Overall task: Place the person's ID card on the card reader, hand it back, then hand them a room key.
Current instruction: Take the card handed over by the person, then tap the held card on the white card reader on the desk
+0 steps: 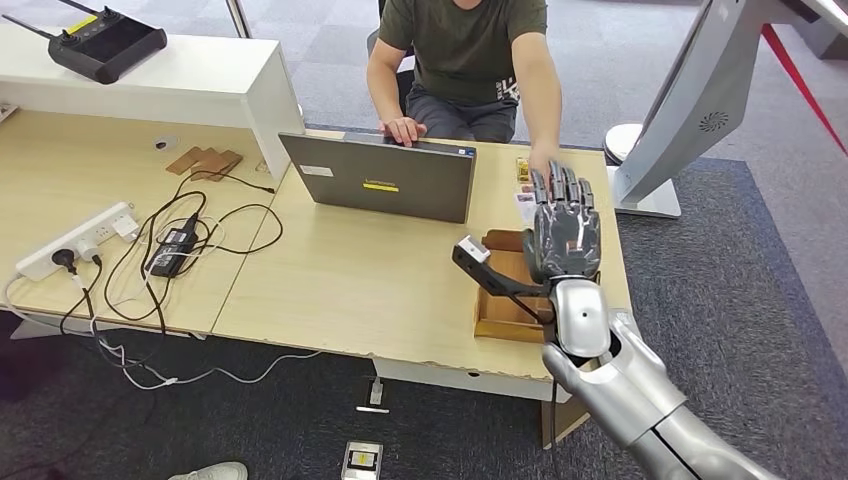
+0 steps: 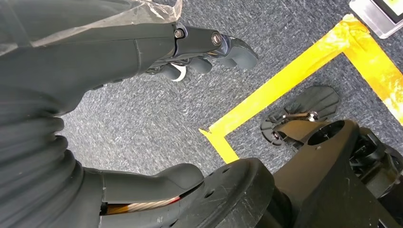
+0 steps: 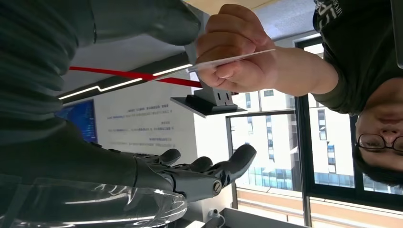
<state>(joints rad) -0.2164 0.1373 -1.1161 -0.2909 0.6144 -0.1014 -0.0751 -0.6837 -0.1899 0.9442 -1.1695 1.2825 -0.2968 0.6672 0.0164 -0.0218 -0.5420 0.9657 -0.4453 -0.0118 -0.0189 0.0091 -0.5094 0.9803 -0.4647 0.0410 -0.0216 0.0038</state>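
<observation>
My right hand (image 1: 565, 232) is raised over the right end of the desk, palm toward the person, fingers spread and holding nothing. The person's hand (image 3: 235, 52) holds a thin white card (image 3: 237, 59) edge-on; its free end lies close under my thumb (image 3: 161, 21), while my fingers (image 3: 209, 173) stay well apart from it. In the head view that hand (image 1: 545, 158) sits just beyond my fingertips. A black bracket fixed to my right wrist sticks out over a wooden tray (image 1: 497, 325). My left hand (image 2: 199, 50) hangs over the carpet, holding nothing.
A grey laptop (image 1: 380, 178) stands open facing the seated person. Small cards (image 1: 524, 200) lie beyond the tray. A power strip (image 1: 75, 240) and tangled cables (image 1: 175, 245) cover the desk's left part. A white kiosk stand (image 1: 690, 110) rises at right.
</observation>
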